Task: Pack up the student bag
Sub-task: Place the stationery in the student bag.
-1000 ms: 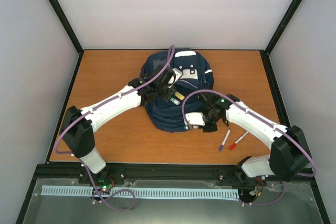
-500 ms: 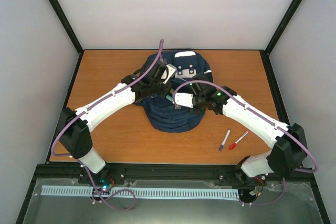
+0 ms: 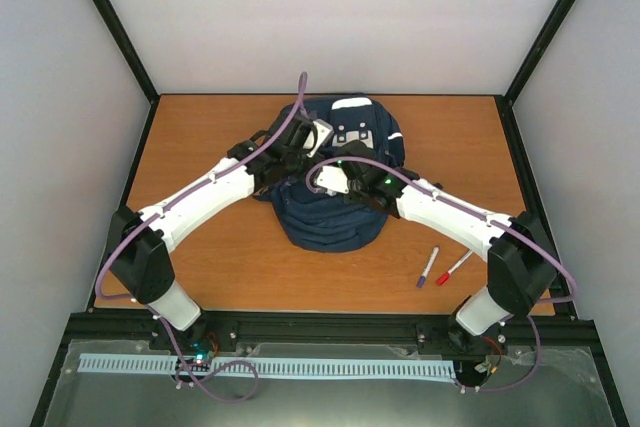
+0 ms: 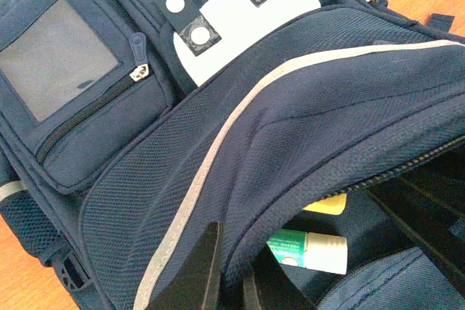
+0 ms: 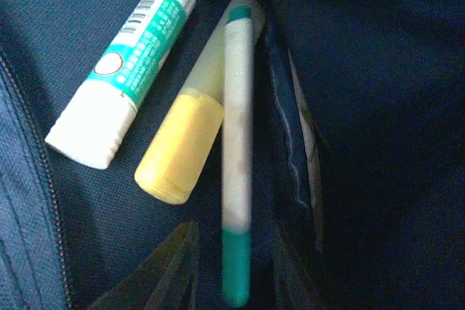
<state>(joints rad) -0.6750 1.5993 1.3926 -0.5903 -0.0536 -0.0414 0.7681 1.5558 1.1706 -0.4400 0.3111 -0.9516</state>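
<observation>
TOP EXTERNAL VIEW
- Student bag (image 3: 335, 215): lies flat on the tabletop (image 3: 205, 147), directly beneath both sets of fingers.
- Left fingers (image 3: 303, 150): down on the bag's fabric at its far left part. Their state cannot be read from this height.
- Right fingers (image 3: 328, 179): just beside the left fingers, on the near side, over the bag's opening.
- Loose items: a purple-capped marker (image 3: 428, 267) and a red-capped marker (image 3: 454, 267) lie near each other on the tabletop. They are outside the bag and well apart from the right fingers, back toward that arm's base.

LEFT WRIST VIEW
- Left fingers (image 4: 207, 270): clenched on the edge of the bag's main flap, the one with the grey stripe. The fabric rises from between them.
- Bag front: beyond the fingers to the left is a zipped pocket with a clear window. Straight beyond them is a white patch with round studs.
- Opening: gapes just right of the fingers. A glue stick (image 4: 309, 250) lies inside, near them, with a yellow item partly hidden above it.

RIGHT WRIST VIEW
- Right fingers (image 5: 178, 263): released and parted, grasping nothing.
- Green-capped marker (image 5: 236, 150): its near end lies between the fingers with a gap on each side. It is blurred and rests on the bag's lining.
- Yellow highlighter (image 5: 182, 152): beyond the left-hand finger, touching the marker's side.
- Glue stick: farther left of the fingers, just beside the highlighter.
</observation>
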